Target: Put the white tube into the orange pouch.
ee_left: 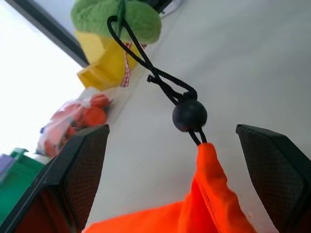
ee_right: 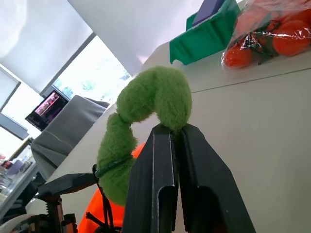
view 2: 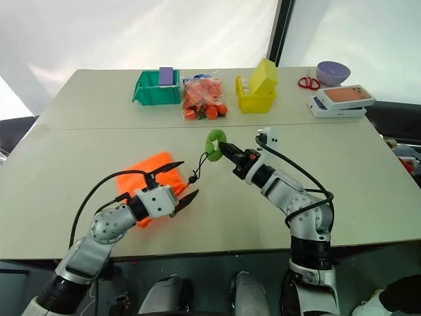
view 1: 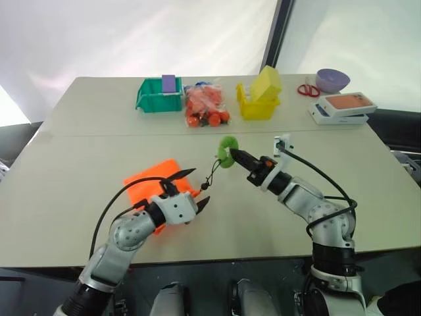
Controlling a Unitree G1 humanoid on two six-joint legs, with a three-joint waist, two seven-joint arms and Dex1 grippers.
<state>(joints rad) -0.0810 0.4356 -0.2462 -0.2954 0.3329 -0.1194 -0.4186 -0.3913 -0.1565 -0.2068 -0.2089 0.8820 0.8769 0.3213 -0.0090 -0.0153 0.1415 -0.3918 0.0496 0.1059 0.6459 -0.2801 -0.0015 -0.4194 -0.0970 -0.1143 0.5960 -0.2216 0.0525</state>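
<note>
The orange pouch (view 1: 152, 182) lies just behind your left gripper (view 1: 193, 187), whose fingers are spread wide. From the left wrist, the pouch's corner (ee_left: 209, 189) rises between those fingers, its cord (ee_left: 146, 63) running up to the green ring (ee_left: 116, 19). From the right wrist, your right gripper (ee_right: 176, 133) is pressed together, pinching the ring.

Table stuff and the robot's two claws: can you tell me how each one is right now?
Left gripper: open, holding nothing.
Right gripper: shut on the green ring.
Orange pouch: lying on the table, its cord pulled up.
Yellow bin: upright.
Clear bag: lying flat.
</note>
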